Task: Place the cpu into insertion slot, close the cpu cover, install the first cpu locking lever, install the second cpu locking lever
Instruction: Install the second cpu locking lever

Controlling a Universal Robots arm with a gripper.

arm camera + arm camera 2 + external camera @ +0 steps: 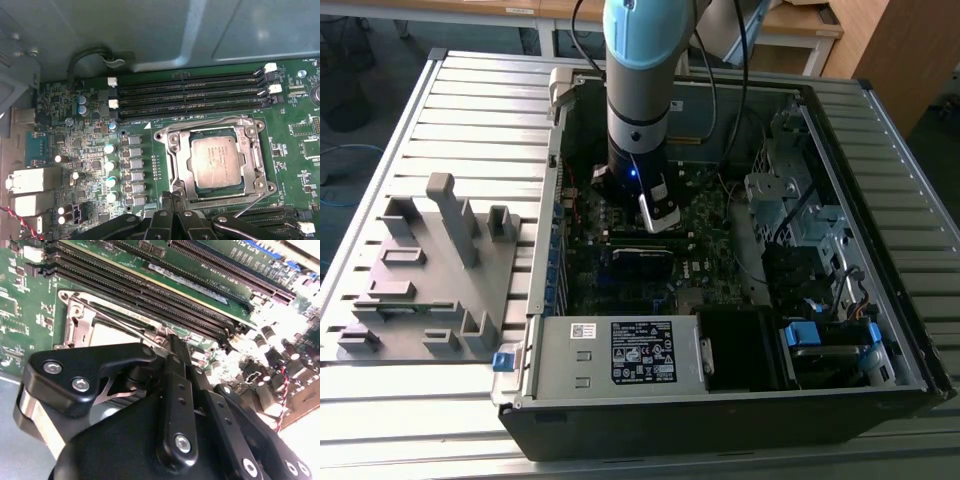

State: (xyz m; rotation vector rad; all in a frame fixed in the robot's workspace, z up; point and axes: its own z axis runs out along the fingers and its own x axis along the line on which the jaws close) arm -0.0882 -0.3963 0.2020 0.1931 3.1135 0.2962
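The cpu (216,161) lies flat in the insertion slot (196,186), silver-grey top up. The silvery cpu cover (181,165) is folded down around it, and its frame (82,322) also appears in the second wrist view. One wire locking lever (210,120) runs along the socket's memory-slot side. Another lever (250,204) stands out slanted at the opposite corner. My gripper (172,197) is at the socket's edge with its fingers pressed together. In the second wrist view a lever wire (115,320) ends at the gripper (167,342). I cannot tell whether it is clamped. In the exterior view the gripper (655,215) reaches down into the case.
Long black memory slots (190,92) lie just beyond the socket. Capacitors (110,165) and rear ports (30,180) stand to one side. The open computer case (910,330) walls in the board. A power supply (620,355) fills the front, and a grey fixture (430,270) sits on the exterior view's left.
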